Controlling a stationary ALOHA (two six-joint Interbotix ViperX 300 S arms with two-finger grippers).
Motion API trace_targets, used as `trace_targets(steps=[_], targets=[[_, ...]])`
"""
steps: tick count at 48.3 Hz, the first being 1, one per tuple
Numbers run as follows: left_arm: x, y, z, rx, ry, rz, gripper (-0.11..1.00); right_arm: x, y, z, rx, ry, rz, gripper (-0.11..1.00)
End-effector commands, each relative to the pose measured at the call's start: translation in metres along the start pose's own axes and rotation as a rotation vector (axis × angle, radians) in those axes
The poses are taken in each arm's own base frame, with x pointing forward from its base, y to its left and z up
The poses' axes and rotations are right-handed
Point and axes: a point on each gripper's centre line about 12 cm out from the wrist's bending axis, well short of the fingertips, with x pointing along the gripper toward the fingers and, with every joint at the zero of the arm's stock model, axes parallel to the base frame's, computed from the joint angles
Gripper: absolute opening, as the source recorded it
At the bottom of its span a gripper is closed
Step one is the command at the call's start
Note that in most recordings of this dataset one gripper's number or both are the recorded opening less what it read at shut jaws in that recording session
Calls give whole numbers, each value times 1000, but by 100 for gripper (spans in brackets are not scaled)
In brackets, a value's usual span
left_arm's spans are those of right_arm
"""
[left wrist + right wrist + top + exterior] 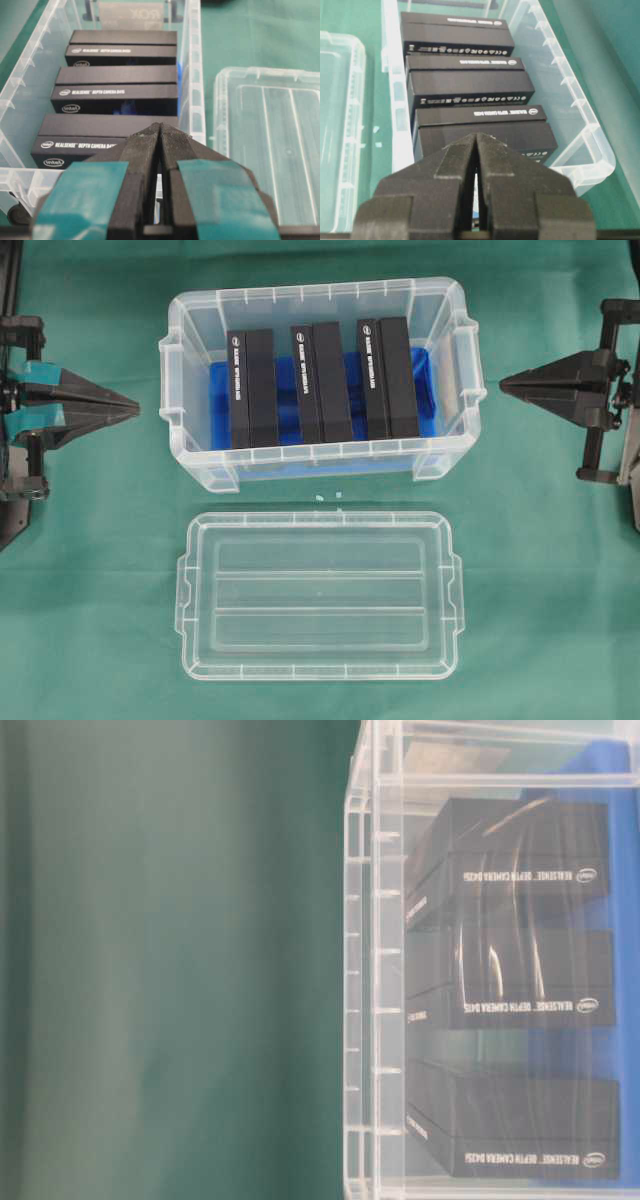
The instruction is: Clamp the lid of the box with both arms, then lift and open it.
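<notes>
The clear lid point(318, 595) lies flat on the green cloth in front of the box point(190, 335), apart from it. The box stands open at the table's middle, with a blue insert point(222, 390) and three black upright blocks point(321, 382) inside. My left gripper point(135, 407), banded in teal tape, is shut and empty, its tips pointing at the box's left end from a short way off. My right gripper point(503, 384) is shut and empty too, off the box's right end. In the wrist views the left gripper point(160, 126) and right gripper point(476, 135) show tips pressed together before the box point(192, 75) point(580, 120), the lid point(270, 135) point(340, 125) to one side.
Green cloth point(90, 570) covers the table around the box and lid. Small white flecks point(320, 498) lie between them. The table-level view shows the box's wall point(365, 970) close up with the blocks point(520, 980) behind it.
</notes>
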Motion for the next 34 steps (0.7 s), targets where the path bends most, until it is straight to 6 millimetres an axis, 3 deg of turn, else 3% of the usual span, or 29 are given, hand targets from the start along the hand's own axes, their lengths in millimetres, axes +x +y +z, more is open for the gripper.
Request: trace_targets(steps=[1, 34], targets=[[0, 1, 6, -6, -18, 2, 1, -1, 0, 6, 3, -18, 1, 0], [0, 1, 5, -14, -12, 3, 1, 0, 1, 7, 4, -23, 9, 0]])
